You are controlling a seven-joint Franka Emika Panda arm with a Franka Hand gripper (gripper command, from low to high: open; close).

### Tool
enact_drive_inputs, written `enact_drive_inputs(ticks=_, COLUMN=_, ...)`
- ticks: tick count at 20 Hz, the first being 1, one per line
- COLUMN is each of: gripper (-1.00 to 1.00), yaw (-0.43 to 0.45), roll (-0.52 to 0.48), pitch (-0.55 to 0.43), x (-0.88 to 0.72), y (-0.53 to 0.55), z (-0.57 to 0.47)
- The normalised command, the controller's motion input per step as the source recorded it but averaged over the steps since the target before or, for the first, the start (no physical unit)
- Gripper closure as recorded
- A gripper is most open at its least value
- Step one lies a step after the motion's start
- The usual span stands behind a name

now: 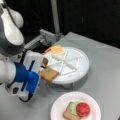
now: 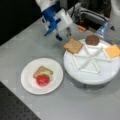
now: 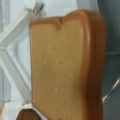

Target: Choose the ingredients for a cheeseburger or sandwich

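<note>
Over the divided tray's (image 2: 82,77) rim, tool (image 2: 63,35) hovers near a bread slice (image 2: 73,45); gripper fully open. Sandwich (image 2: 43,76) sits on plate (image 2: 27,80) toward counter (image 2: 30,40) front.

My arm (image 1: 10,30) is built of rounded white shells with grey bands between them. At the wrist sits a bright blue bracket (image 1: 27,77), clamped around a boxy white hand block (image 1: 33,61). A black cable (image 1: 25,98) loops out beneath it. In a front view the same blue piece (image 2: 51,17) wraps the white block, and my fingers (image 2: 68,31) show as short, dark, slim prongs below it.
</note>
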Motion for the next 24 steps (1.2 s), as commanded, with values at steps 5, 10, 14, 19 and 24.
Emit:
enact_drive_inputs(ticks=5, gripper=-1.0, yaw=0.144, roll=0.252, pitch=-0.093, x=0.14, y=-0.17, z=-0.26)
enact_drive_inputs(ticks=10, gripper=-1.0, yaw=0.109, roll=0.221, pitch=-0.098, x=0.14, y=-0.14, z=-0.2)
enact_drive_inputs(ticks=14, gripper=-1.0, yaw=0.051, roll=0.21, pitch=-0.067, x=0.1, y=-0.14, z=-0.09)
enact_drive_inputs(ticks=19, gripper=-1.0, yaw=0.003, roll=0.213, pitch=-0.065, x=0.07, y=-0.12, z=-0.04)
enact_drive_inputs(ticks=24, gripper=-1.0, yaw=-0.028, roll=0.22, pitch=-0.054, x=0.02, y=-0.07, z=-0.02)
